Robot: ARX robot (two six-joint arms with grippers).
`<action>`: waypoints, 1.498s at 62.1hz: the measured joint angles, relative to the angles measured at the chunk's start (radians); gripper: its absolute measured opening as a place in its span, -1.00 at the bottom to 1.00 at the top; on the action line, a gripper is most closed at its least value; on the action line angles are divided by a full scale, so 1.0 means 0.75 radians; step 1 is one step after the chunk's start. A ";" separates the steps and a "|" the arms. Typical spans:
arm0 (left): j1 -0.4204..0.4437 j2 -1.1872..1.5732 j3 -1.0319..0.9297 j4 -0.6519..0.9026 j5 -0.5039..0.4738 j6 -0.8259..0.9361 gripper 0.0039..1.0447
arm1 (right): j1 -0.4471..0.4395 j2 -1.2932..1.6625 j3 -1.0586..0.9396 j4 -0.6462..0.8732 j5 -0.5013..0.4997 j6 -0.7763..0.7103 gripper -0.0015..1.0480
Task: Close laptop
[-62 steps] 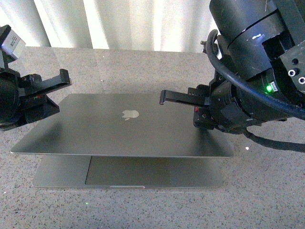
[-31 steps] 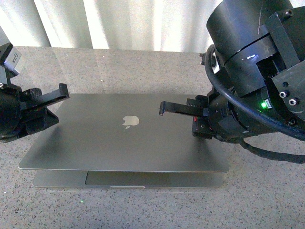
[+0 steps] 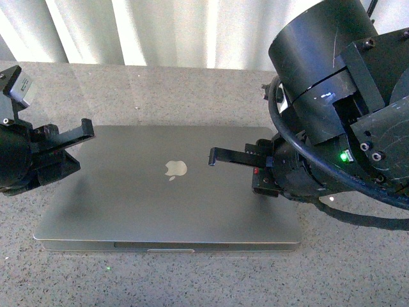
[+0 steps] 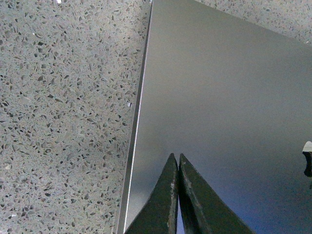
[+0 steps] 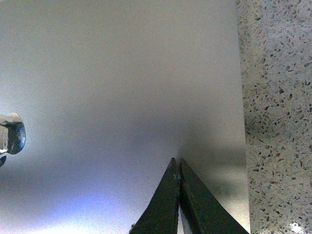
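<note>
The space-grey laptop (image 3: pixel 160 198) lies on the speckled table with its lid almost down on its base, the apple logo (image 3: pixel 174 169) facing up. My left gripper (image 3: pixel 86 128) is shut, its tip over the lid's far left corner. In the left wrist view the shut left gripper (image 4: pixel 176 157) points along the lid (image 4: pixel 219 97) near its edge. My right gripper (image 3: pixel 214 155) is shut and reaches over the lid's right half, just right of the logo. The right wrist view shows the shut right gripper (image 5: pixel 177 161) over the bare lid (image 5: pixel 122 73).
The speckled stone table (image 3: pixel 358 268) spreads around the laptop on all sides. A pale curtain (image 3: pixel 160 32) hangs behind the table's far edge. The bulky right arm (image 3: pixel 339 115) fills the right of the front view.
The laptop lid has come down from a raised tilt to almost flat on the base, hiding the trackpad. Both grippers have lowered with it, the right one moving slightly left.
</note>
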 joint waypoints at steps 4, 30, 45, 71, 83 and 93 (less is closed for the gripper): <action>0.000 0.003 0.000 0.002 0.001 -0.001 -0.94 | 0.001 0.000 0.000 0.000 0.000 0.000 -0.98; 0.007 0.023 -0.001 0.033 0.011 -0.022 -0.94 | 0.001 0.002 -0.001 0.001 0.001 -0.001 -0.98; 0.016 0.042 -0.008 0.053 0.022 -0.032 -0.94 | 0.001 0.003 -0.008 0.003 0.002 -0.002 -0.98; 0.023 0.068 -0.022 0.079 0.034 -0.047 -0.94 | -0.005 0.015 -0.023 0.012 0.007 -0.006 -0.98; 0.030 0.093 -0.036 0.102 0.042 -0.062 -0.94 | -0.005 0.019 -0.027 0.012 0.013 -0.007 -0.98; 0.036 0.102 -0.045 0.122 0.046 -0.069 -0.94 | -0.005 0.020 -0.027 0.012 0.022 -0.014 -0.98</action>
